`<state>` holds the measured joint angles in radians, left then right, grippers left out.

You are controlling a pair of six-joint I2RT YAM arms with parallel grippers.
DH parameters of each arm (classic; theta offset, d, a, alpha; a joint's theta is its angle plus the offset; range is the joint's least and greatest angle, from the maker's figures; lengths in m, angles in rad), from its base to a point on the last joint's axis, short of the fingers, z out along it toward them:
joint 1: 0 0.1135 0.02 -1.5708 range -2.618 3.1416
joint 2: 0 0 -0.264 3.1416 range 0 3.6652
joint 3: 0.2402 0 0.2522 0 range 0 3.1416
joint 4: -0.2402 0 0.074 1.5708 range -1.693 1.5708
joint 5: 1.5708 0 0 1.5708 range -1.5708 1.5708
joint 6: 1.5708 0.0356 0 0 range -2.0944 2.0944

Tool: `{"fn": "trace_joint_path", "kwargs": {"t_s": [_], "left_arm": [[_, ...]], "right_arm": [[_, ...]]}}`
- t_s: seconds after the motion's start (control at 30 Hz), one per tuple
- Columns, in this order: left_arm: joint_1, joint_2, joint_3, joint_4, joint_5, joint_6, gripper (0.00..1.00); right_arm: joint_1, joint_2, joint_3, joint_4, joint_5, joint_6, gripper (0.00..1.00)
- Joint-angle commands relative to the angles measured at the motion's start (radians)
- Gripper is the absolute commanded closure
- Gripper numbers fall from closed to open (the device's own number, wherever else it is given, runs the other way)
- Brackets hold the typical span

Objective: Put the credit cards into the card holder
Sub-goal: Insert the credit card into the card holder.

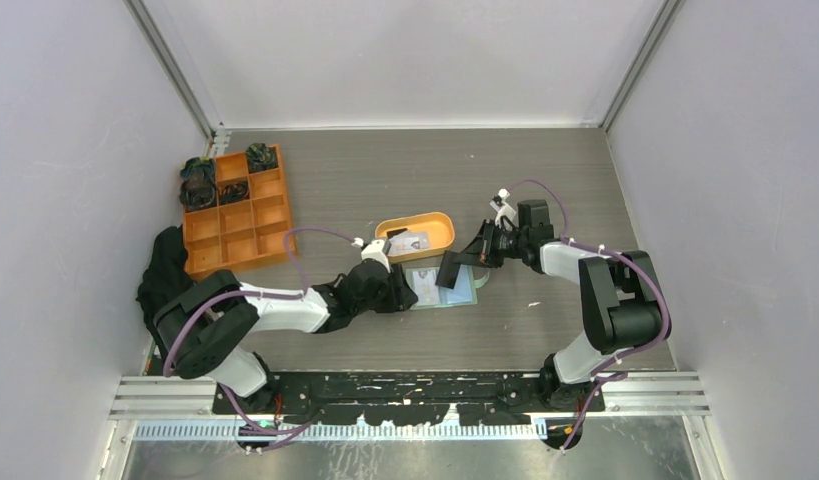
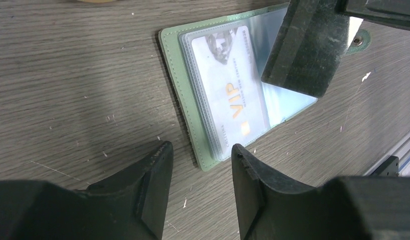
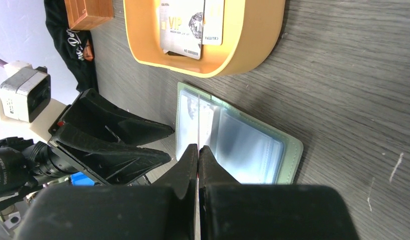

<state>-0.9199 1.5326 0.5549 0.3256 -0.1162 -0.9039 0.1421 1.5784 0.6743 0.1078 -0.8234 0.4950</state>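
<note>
- The organiser (image 1: 253, 228) sits far left, well apart from the work.
- The left gripper (image 2: 200, 147) is spread and empty, low at the holder's left edge. I cannot tell whether it touches.
- The tray (image 3: 270, 30), just beyond the holder, has pale cards (image 3: 185, 27) waiting in it.
- The holder (image 2: 183, 85) lies open and flat on the tabletop in the middle, with a VIP card (image 2: 228, 85) already in a clear sleeve.
- The right gripper (image 3: 198, 150) is pressed together on a black card (image 2: 303, 50), holding it tilted over the holder's right half.
- The step in hand looks like inserting this card. The next move calls for lining its leading edge up with a free sleeve mouth, then sliding it in while the left gripper steadies the holder.
</note>
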Motion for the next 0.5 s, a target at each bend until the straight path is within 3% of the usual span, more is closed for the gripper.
{"fn": "trace_joint_path", "kwargs": {"t_s": [0.0, 0.47], "left_arm": [[0.008, 0.039, 0.013, -0.066, -0.005, 0.027, 0.52], [0.009, 0.061, 0.024, -0.07, 0.012, 0.025, 0.54]], "right_arm": [[-0.004, -0.017, 0.009, 0.001, 0.02, -0.03, 0.99], [0.002, 0.014, 0.01, -0.019, 0.008, -0.044, 0.99]]}}
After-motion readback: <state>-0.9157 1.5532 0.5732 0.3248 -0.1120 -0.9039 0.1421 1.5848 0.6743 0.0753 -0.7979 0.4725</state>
